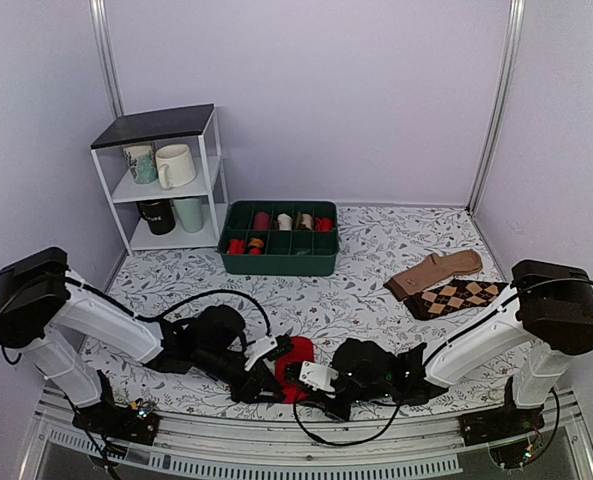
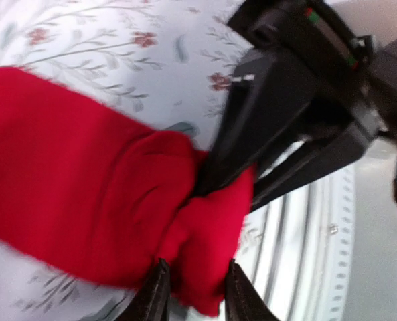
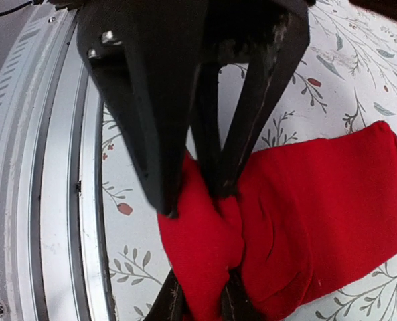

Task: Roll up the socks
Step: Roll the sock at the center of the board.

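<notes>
Both claws are on the bright red fabric socks [image 1: 294,368]. They lie on the floral-print table [image 1: 376,260] at its near edge, just beside the grey metal rail [image 3: 51,200], between my two wrists.

My right claw [image 3: 201,304] is pinching a bunched fold at the socks' near end, and red fabric fills the narrow gap between its fingers. My left claw [image 2: 195,294] sits on the same fold from the opposite side, tips straddling the fabric and touching it. The left wrist view is blurred, so I cannot tell whether left is squeezing or just flanking.

The rest of the socks spreads away from the fold as a broad flat band on the cloth.

Far side: a dark green compartment box [image 1: 279,238]. To the right, a plain tan sock [image 1: 438,272] and a brown argyle sock [image 1: 456,297] lie just beside each other, well apart from the red ones.
</notes>
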Action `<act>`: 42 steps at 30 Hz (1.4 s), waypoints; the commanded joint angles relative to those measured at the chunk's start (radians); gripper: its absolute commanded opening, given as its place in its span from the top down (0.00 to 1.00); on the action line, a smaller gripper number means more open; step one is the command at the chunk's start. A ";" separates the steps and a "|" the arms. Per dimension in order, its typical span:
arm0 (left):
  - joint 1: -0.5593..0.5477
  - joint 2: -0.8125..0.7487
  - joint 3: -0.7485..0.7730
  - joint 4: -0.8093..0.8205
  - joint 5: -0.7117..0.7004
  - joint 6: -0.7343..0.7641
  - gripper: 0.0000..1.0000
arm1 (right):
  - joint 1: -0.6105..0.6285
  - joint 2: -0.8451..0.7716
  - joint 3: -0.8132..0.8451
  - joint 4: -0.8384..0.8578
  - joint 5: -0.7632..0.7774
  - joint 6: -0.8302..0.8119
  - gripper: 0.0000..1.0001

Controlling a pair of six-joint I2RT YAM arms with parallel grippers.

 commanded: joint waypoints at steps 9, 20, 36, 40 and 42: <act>-0.075 -0.326 -0.196 0.025 -0.238 0.132 0.75 | -0.130 0.042 0.045 -0.337 -0.396 0.224 0.92; -0.190 -0.263 -0.197 0.189 -0.456 0.284 0.67 | -0.169 0.211 0.259 -0.645 -0.562 0.252 0.92; -0.229 -0.201 -0.189 0.187 -0.312 0.307 0.58 | -0.224 0.264 0.320 -0.711 -0.585 0.225 0.92; -0.229 -0.144 -0.167 0.187 -0.311 0.307 0.55 | -0.229 0.267 0.328 -0.717 -0.600 0.221 0.92; -0.229 -0.119 -0.155 0.184 -0.313 0.303 0.54 | -0.229 0.266 0.328 -0.722 -0.601 0.220 0.92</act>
